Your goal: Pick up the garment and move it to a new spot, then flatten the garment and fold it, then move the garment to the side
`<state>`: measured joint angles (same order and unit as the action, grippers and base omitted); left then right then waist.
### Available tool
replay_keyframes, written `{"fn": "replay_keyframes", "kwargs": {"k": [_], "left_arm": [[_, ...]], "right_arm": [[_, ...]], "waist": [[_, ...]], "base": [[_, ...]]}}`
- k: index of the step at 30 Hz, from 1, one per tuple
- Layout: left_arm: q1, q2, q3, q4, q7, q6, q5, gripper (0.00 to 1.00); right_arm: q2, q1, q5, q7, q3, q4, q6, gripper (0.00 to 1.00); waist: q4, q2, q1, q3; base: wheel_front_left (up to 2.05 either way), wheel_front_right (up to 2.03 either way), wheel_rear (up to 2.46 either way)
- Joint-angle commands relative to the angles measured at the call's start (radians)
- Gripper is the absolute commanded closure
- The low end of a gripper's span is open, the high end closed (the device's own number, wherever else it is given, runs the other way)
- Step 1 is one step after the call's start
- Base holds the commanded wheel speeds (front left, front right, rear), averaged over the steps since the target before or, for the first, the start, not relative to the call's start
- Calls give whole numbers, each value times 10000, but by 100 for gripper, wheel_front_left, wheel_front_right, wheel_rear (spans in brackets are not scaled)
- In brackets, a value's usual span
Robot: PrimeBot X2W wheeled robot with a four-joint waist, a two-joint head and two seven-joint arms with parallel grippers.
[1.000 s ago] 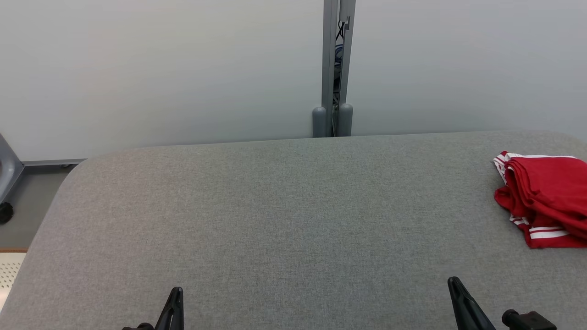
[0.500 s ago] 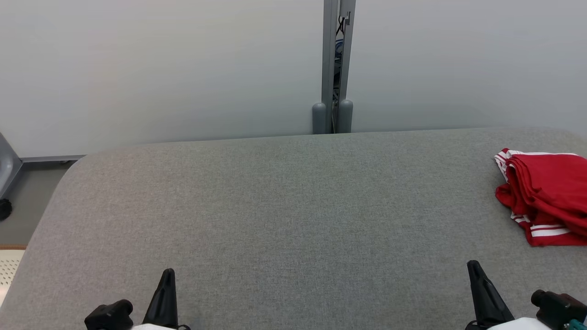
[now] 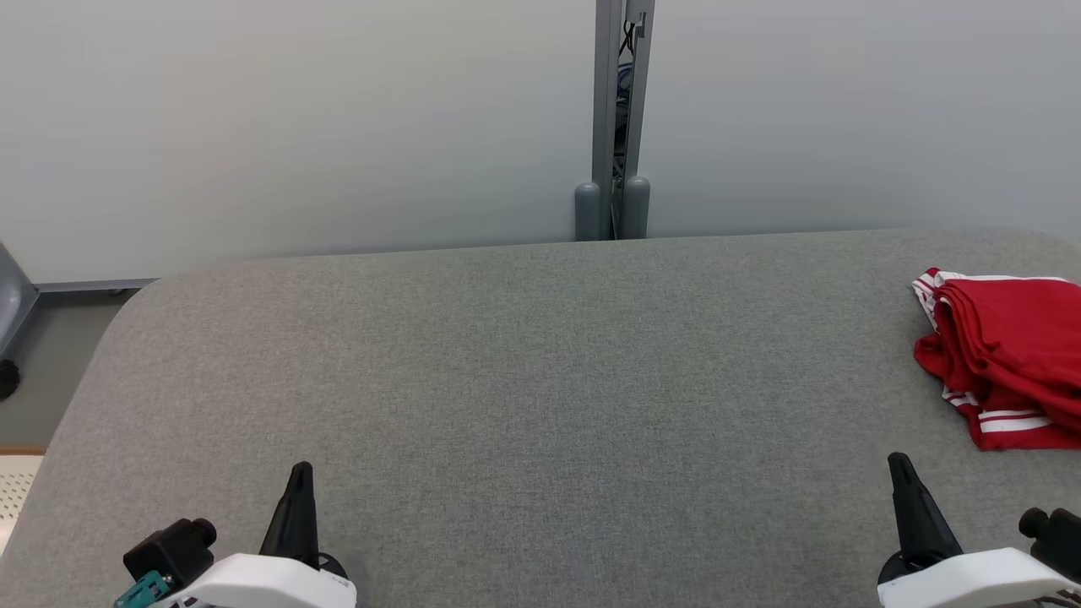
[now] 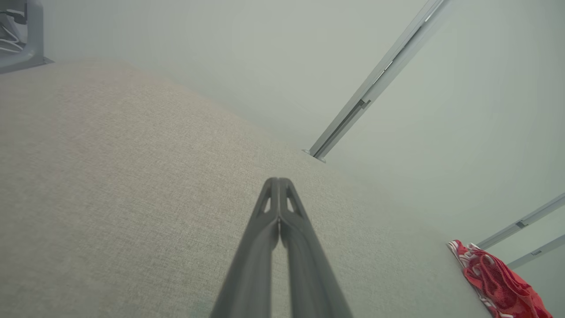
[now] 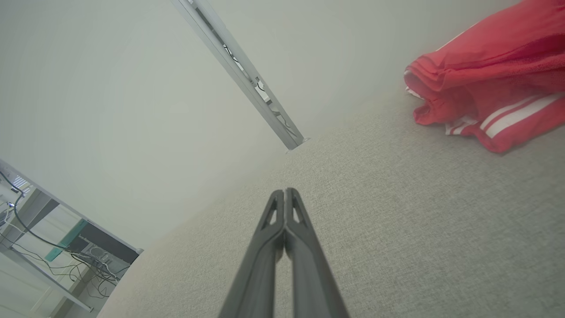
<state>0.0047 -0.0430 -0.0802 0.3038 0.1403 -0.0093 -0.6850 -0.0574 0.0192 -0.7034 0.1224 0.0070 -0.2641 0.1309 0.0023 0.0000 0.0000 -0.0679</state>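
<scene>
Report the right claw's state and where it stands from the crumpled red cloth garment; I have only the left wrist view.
Observer: The right claw is shut, its two long dark fingers pressed together on nothing.
Operator: Now give its position.
Observer: In the head view it is at the lower right, over the grey fabric-covered table. The red garment lies beyond it and to its right, apart from it.
Operator: Describe the garment's near edge.
Observer: The right wrist view shows two white stripes running along a red hem, with folded layers bunched above it.
</scene>
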Motion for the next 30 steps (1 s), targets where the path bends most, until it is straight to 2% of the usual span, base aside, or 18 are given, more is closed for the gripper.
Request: {"fn": "replay_keyframes", "kwargs": {"k": [1,30], "left_arm": [[-461,-45,86,-19,-86,-104,-471,100],[-1767,-66,389,722,-859,-563,-4018,100]], "right_arm": [[-99,-366,-477,-128,-138,62,-1,100],[-182,-1353,-3870,-1121,-946,-499,-1,100]], "waist": [[-1,0,0,17],[-10,0,0,247]], "base": [[0,0,0],[0,0,0]]}}
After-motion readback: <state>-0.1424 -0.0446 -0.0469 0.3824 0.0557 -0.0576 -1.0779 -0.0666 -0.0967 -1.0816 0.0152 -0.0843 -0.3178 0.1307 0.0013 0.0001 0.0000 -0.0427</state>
